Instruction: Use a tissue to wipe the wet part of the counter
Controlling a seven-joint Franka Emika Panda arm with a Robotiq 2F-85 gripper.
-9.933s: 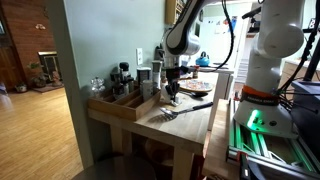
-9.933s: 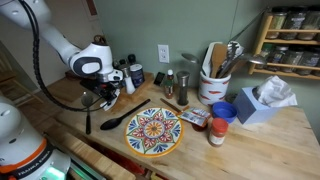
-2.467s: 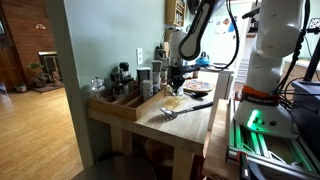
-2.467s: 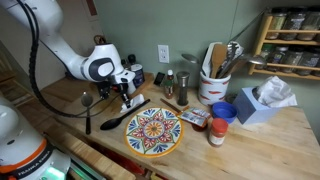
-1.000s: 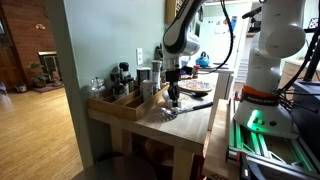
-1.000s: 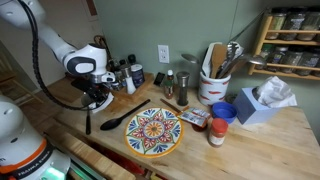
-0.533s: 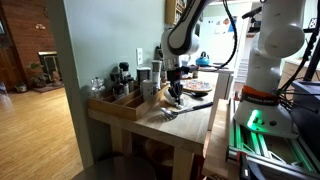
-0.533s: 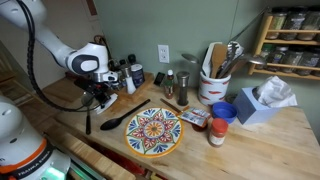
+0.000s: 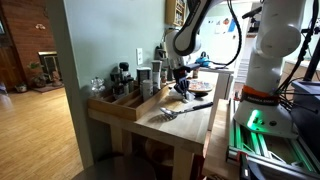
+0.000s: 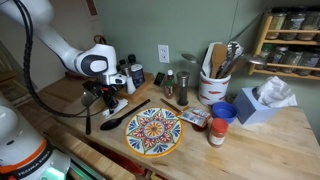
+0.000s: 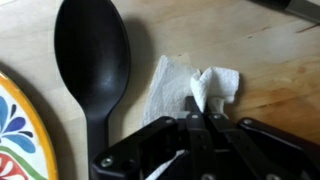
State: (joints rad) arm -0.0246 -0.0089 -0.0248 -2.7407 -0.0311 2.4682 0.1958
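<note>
My gripper point(image 11: 200, 112) is shut on a crumpled white tissue point(image 11: 185, 88) and presses it on the pale wood counter point(image 11: 270, 70). In both exterior views the gripper point(image 10: 108, 103) point(image 9: 184, 92) sits low over the counter point(image 10: 260, 150), between the tray of bottles and the patterned plate. The tissue point(image 10: 112, 105) shows under the fingers. A black spoon point(image 11: 92, 60) lies just beside the tissue. I cannot make out any wet patch.
A colourful patterned plate point(image 10: 154, 130) lies close by, its rim in the wrist view point(image 11: 15, 130). A wooden tray of bottles point(image 9: 125, 98), a utensil crock point(image 10: 214, 85), jars, a blue tissue box point(image 10: 262, 103) and a second black utensil point(image 10: 87, 115) stand around.
Over the last second my gripper has slid with the tissue along the counter toward the plate; 2.5 s ago it was further that way, so it is rubbing back and forth.
</note>
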